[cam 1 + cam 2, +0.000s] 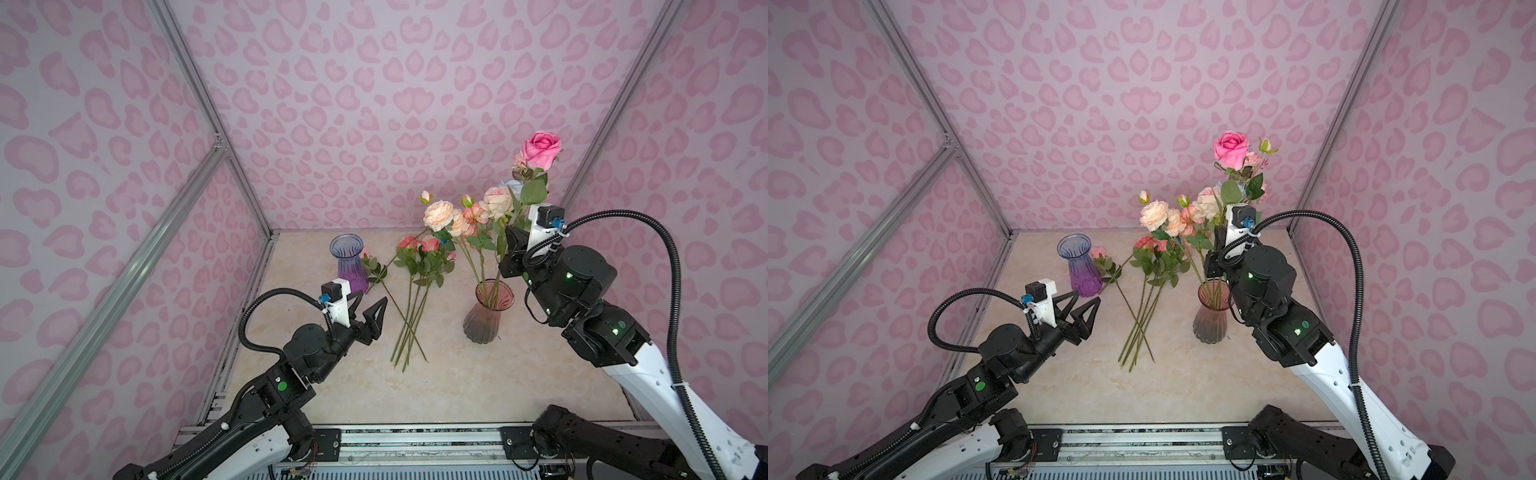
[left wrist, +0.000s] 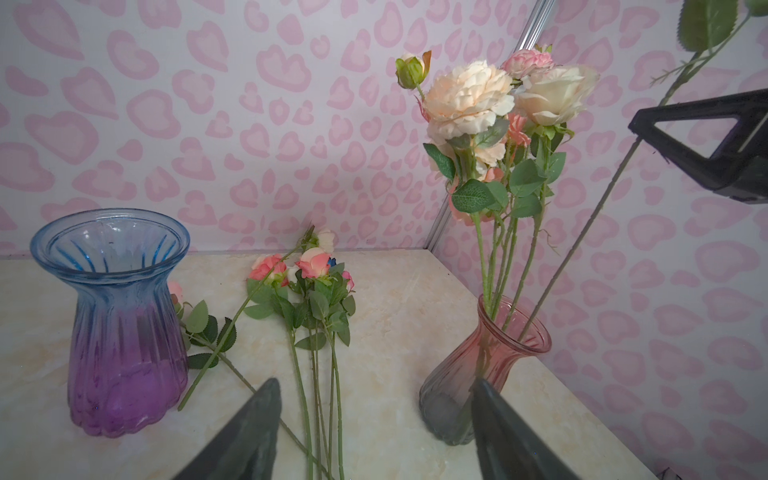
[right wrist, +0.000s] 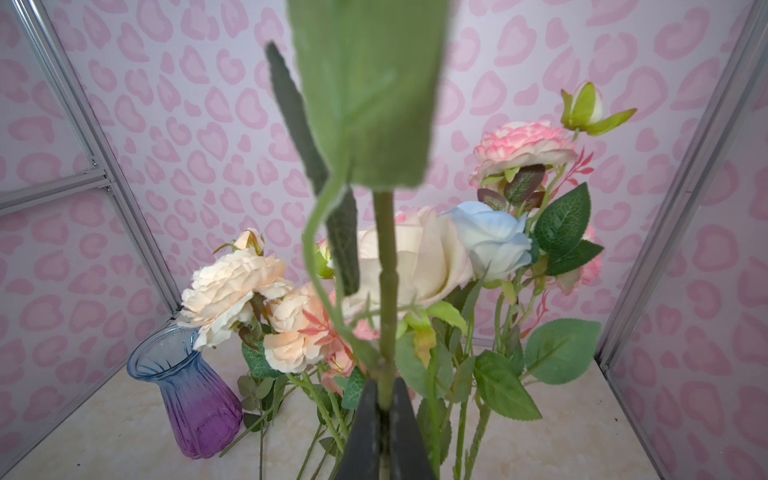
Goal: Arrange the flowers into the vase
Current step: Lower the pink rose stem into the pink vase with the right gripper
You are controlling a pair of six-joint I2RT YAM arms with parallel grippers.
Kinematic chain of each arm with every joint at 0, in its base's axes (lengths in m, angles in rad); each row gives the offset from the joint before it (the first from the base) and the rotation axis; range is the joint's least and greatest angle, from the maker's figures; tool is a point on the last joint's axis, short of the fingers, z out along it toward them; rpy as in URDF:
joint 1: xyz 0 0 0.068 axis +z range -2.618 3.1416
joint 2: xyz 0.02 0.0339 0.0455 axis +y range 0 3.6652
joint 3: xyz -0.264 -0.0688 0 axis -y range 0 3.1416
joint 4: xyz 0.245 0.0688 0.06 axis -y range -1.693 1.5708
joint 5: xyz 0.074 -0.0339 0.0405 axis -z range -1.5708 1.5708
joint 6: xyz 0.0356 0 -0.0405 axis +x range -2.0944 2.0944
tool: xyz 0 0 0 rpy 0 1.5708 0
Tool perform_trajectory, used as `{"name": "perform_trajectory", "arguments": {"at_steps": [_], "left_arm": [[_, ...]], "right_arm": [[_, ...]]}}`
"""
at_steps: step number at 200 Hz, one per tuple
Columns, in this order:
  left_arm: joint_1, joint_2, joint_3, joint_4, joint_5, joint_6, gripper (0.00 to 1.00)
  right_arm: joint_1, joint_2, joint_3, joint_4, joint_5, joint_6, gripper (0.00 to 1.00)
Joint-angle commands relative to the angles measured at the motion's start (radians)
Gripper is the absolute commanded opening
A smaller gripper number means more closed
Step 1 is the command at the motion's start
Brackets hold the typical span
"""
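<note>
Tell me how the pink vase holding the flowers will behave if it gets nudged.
Probably top-heavy: the pink vase carries big blooms far above its rim, so a high push may tip it. It looks like see-through glass, likely fragile. A low push may slide it on the smooth table.

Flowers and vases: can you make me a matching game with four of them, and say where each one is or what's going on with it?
Things:
1. bright pink rose
2. blue-purple vase
3. pink vase
4. loose flowers

States:
A. empty
B. lying on the table
C. stem pinched in the shut right gripper
D. flowers standing in it

Pairs: 1-C, 2-A, 3-D, 4-B
</note>
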Motion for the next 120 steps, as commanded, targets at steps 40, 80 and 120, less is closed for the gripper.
{"name": "perform_trajectory", "arguments": {"at_steps": [40,80,120], "left_arm": [[0.001,0.008,-0.008,0.044,0.006,-0.007,0.73],[0.001,0.014,-0.014,0.047,0.014,-0.012,0.73],[0.001,0.027,-0.016,0.048,0.019,-0.011,0.73]], "right_arm": [[-0.005,-0.003,-0.095,-0.035,0.028,0.068,0.35],[-0.006,0.010,-0.080,-0.090,0.012,0.097,0.43],[-0.006,-0.035,-0.069,-0.164,0.004,0.132,0.48]]}}
